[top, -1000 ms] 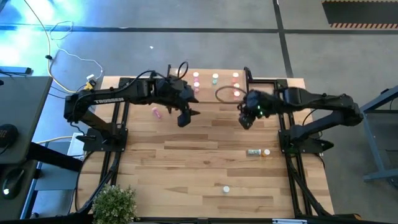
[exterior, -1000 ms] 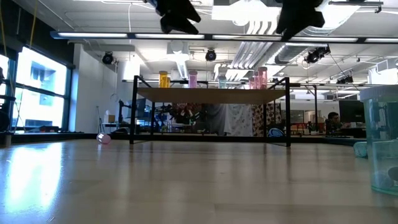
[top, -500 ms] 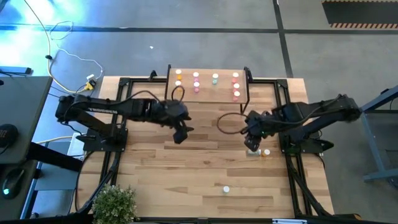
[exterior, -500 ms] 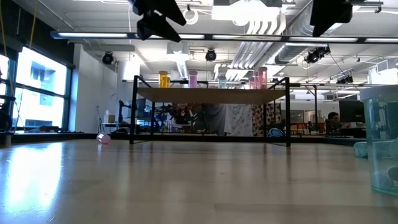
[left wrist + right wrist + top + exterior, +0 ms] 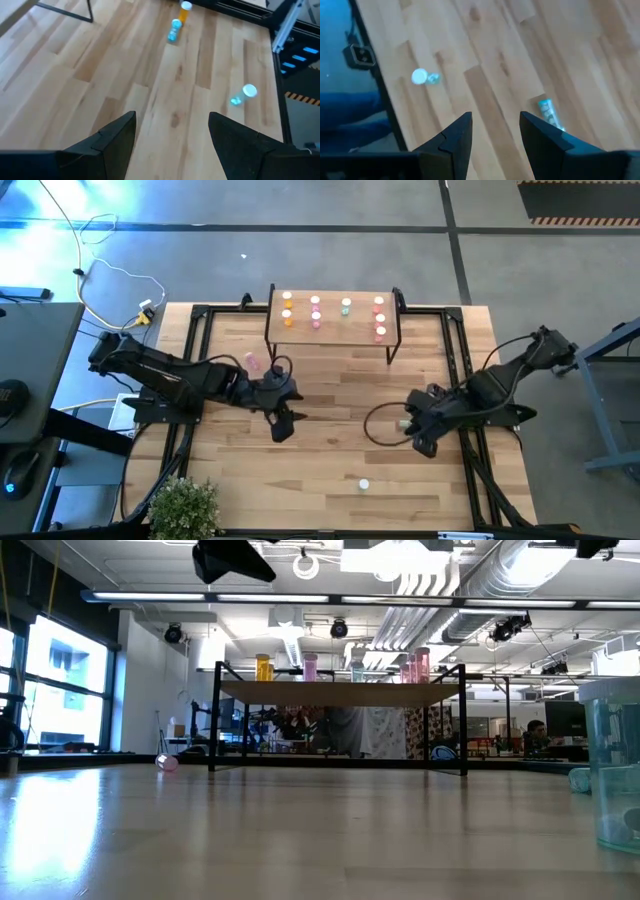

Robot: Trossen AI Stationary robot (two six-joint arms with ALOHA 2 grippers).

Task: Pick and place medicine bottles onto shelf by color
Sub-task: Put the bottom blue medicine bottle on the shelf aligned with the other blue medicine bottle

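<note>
The shelf stands at the table's far edge, bottles on it lined up in colour columns: orange left, then pink, teal, red. Four bottles still lie loose on the table: a pink bottle left of the shelf, a teal bottle and orange bottle at the right edge, and another teal bottle near the front. The left gripper hovers mid-table, fingers spread wide, empty. The right gripper hangs just beside the right-edge pair, fingers partly open, holding nothing
</note>
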